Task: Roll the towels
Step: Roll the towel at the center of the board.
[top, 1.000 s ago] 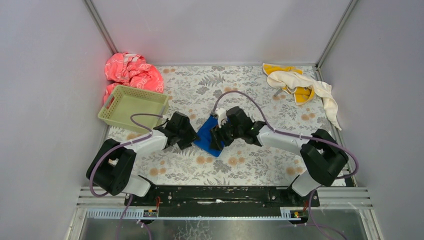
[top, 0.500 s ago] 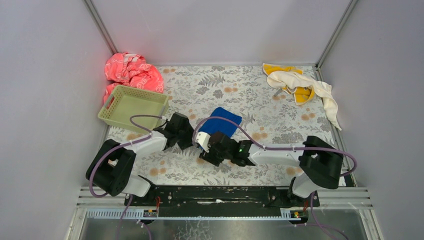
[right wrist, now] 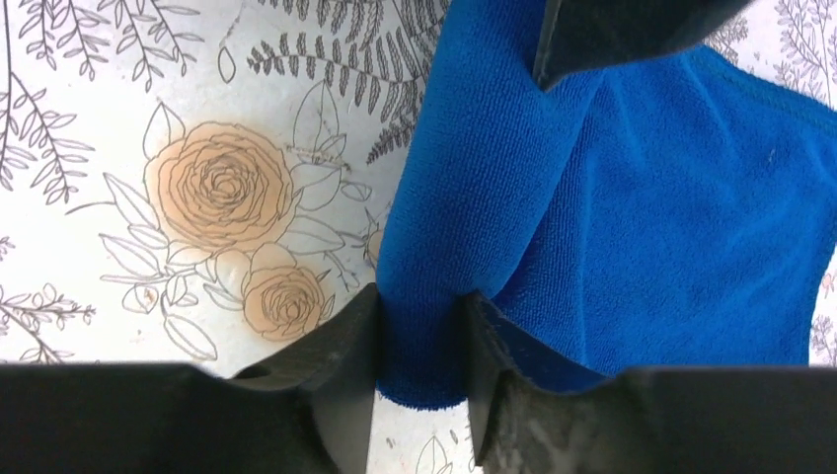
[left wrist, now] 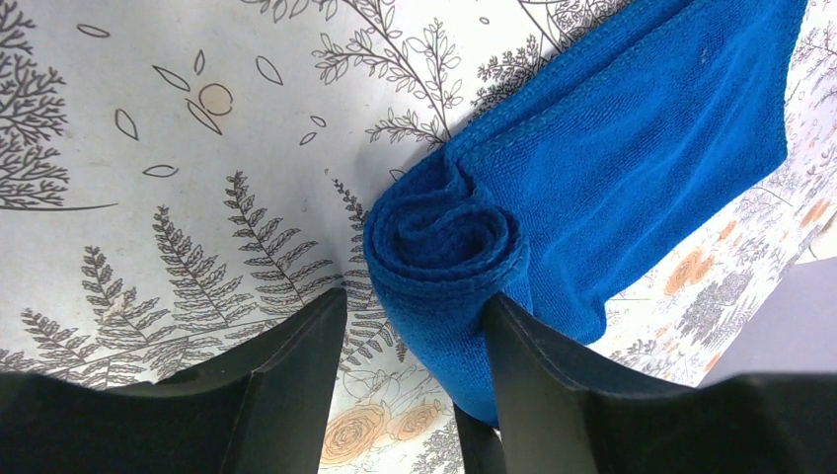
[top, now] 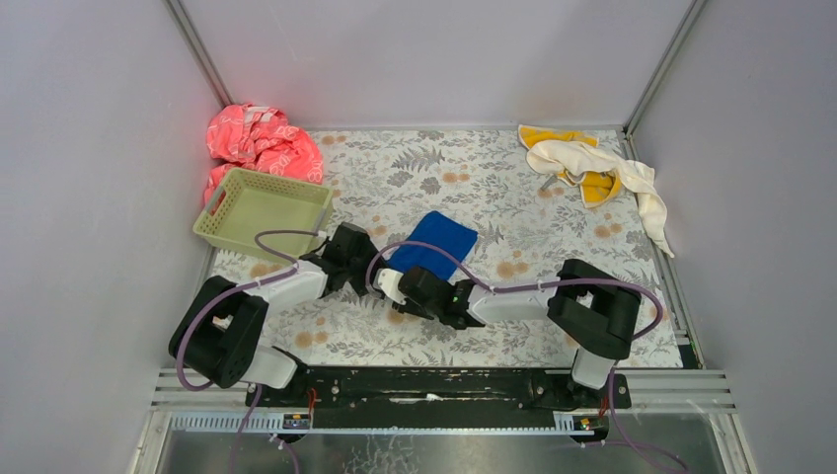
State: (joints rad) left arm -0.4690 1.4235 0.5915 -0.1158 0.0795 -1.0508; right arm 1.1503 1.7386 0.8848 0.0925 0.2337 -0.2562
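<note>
1. Desk (top: 513,197): it has a floral cover. The left arm (top: 296,281) and right arm (top: 513,301) reach in from 6 o'clock and meet just short of the centre.
2. Blue towel (top: 437,240) (left wrist: 632,148): it lies at the centre of the desk. Its 7 o'clock end is wound into a tight roll. The rest lies flat, stretching toward 1 o'clock.
3. Left fingers (left wrist: 286,375): they stand apart, one on each side of the roll's end, where the spiral shows. One finger touches the roll. Desk pattern shows between the other finger and the cloth, so no pinch is seen.
4. Right fingers (right wrist: 341,385): they are pinching the blue towel's roll (right wrist: 474,178) near its other end. The cloth is squeezed narrow between them. In the right wrist view a dark left finger lies over the roll at 12 o'clock.
5. Cream towel (top: 604,168) and yellow towel (top: 549,135): both are unrolled and heaped together in the 1 o'clock corner. The cream one lies across the yellow one, with one end trailing along the desk edge toward 3 o'clock.
6. Basket (top: 219,219): pale green, upright, at 10 o'clock, well apart from the blue towel.
7. Pink cloth (top: 262,143): patterned and bunched in the 11 o'clock corner, just beyond the basket.
</note>
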